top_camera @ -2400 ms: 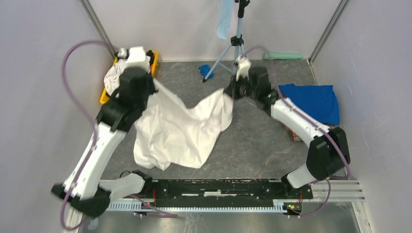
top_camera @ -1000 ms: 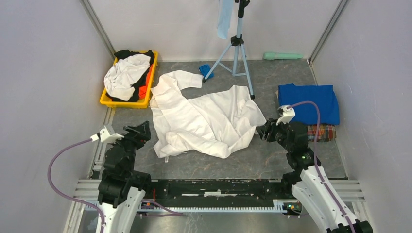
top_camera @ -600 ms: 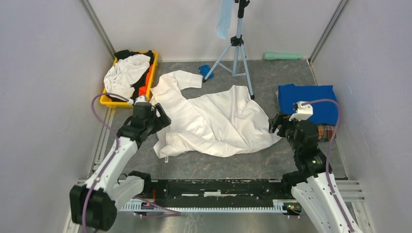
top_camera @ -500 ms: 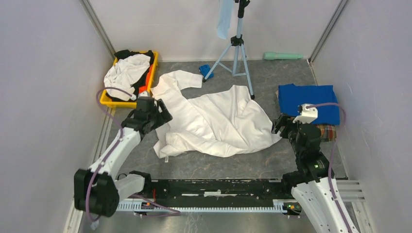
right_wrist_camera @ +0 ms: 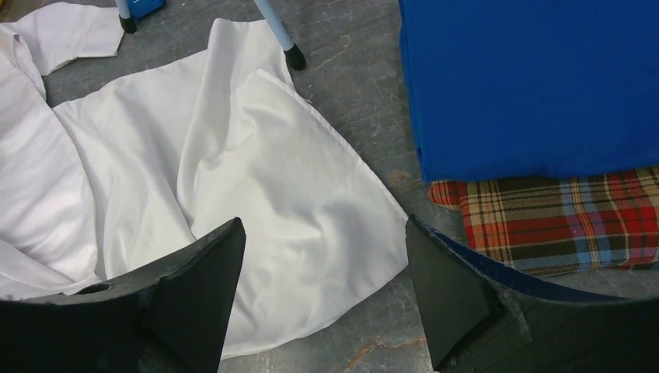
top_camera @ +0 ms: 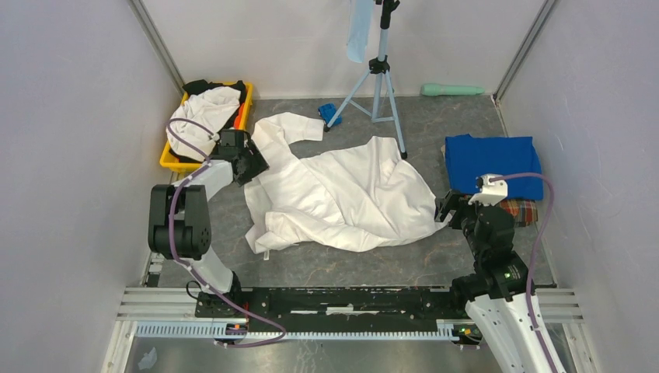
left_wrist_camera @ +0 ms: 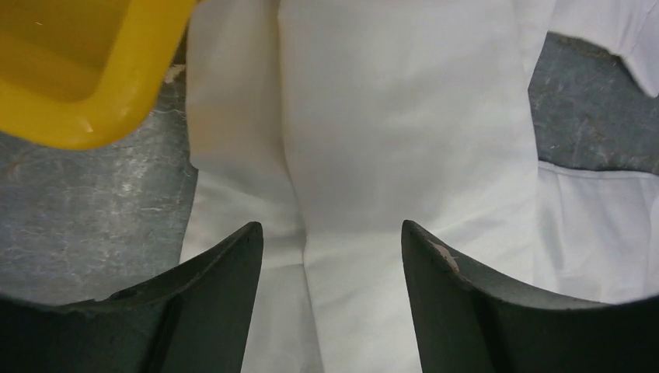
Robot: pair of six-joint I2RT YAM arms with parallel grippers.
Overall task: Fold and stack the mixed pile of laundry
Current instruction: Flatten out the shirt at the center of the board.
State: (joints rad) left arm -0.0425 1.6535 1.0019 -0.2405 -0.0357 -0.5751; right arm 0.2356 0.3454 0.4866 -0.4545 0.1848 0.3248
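Black garment (top_camera: 203,85) in bin (top_camera: 171,162), top view only

Matt cloth shirt (top_camera: 334,198), glossy plastic bin (left_wrist_camera: 74,85)

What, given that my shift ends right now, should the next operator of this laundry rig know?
Left pincer: open, above the white shirt, left edge, by the yellow bin.
Right pincer: open, above its right corner. Neither holds anything.
Done: blue T-shirt folded, lying on the plaid cloth, right side.
Left: fold the spread white shirt; the garments in the bin wait.
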